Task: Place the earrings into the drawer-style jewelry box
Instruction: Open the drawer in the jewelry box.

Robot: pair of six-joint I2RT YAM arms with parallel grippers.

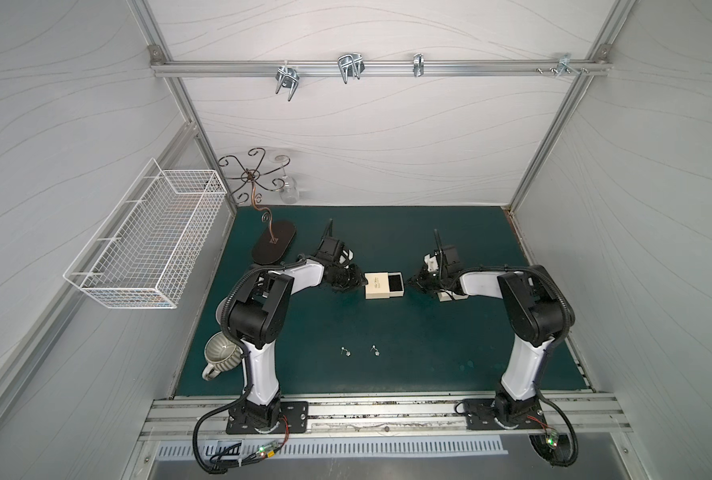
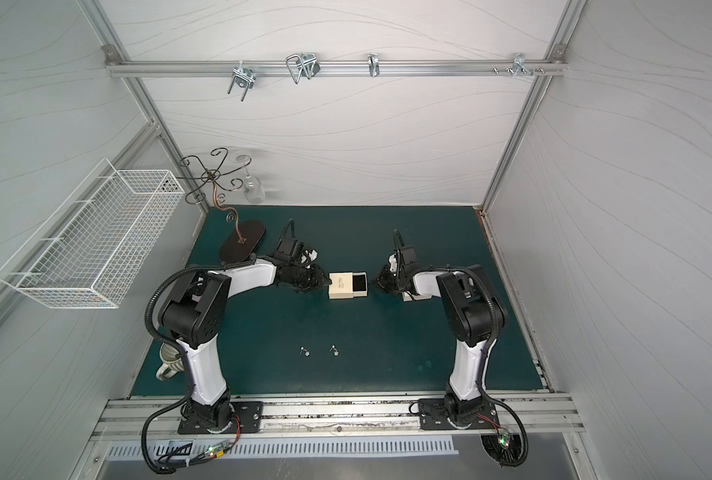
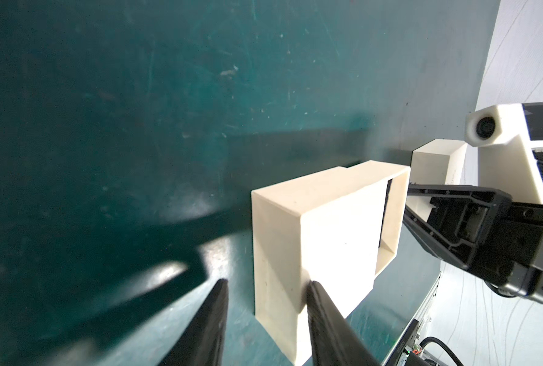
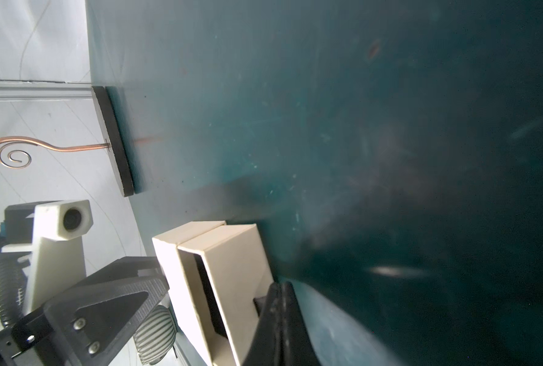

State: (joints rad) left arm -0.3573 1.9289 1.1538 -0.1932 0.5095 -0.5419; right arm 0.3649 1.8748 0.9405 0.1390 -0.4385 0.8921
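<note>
At mid-desk: cream card box (image 1: 378, 285), matte, square-edged; drawer (image 1: 395, 282) slid partly out toward my right arm (image 1: 483, 282), black lining.
Desk (image 1: 429, 332): dark green, scuffed.
Left jaws: parted at the closed end of the sleeve (image 3: 336, 228); one finger (image 3: 327, 317) touches its edge, the other stops short.
Right jaws: clenched at the drawer's front wall; whether they pinch it, I cannot tell.
Earrings (image 1: 346, 351): tiny silver specks, two clusters near the desk's front, well apart from the box; count unclear.
Top views only: earrings. Ribbed mug (image 1: 220, 357), half hidden behind my left arm (image 1: 258, 361).
Right wrist view: black stand base (image 4: 113, 142), copper-coloured curled stem (image 4: 57, 147).
</note>
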